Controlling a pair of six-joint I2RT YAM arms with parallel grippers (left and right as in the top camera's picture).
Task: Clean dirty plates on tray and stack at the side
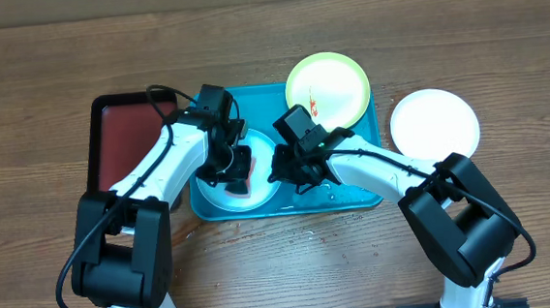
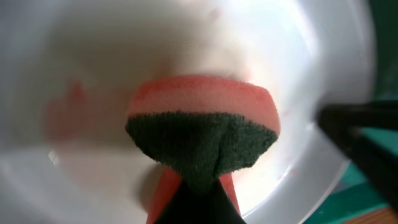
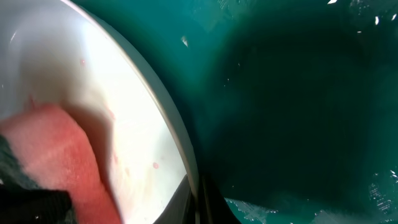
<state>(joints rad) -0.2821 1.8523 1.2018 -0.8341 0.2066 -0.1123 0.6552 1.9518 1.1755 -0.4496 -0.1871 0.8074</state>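
**Overhead view: plate-washing station, both arms over the tray**

1. Tray [image 1: 356,200]: turquoise, with rounded corners and a raised rim. It sat mid-bench [image 1: 38,93], long sides running left to right. A dark red tray [image 1: 118,136] with a black rim lay just beside its left edge.

2. Pale aqua plate [image 1: 228,198]: lay in the near-left part of the turquoise tray, its rim close to the tray's near and left walls. The wrist views showed faint pink traces on its inner face.

3. Left hand [image 1: 239,166]: clamped on a sponge [image 2: 202,118] of red foam with a dark green scouring face, the pad pinched into a fold. The sponge was held down inside the pale aqua plate.

4. Right hand [image 1: 286,168]: closed on that plate's right rim. The left wrist view showed its dark fingers straddling the edge.

5. Yellow-green plate [image 1: 333,77]: sat at the tray's far-right corner, overlapping the far rim and apart from the pale aqua plate. It carried a red smear [image 1: 310,104] towards its left side.

6. White plate [image 1: 435,123]: lay on the bench just beside the tray's right edge, with no smear visible.

7. Open room: bare wet tray floor ran from the pale aqua plate's right rim to the tray's right wall. The right wrist view showed it as unbroken turquoise with glints of water. Bare wood showed along the bench's far side and past both outer trays.
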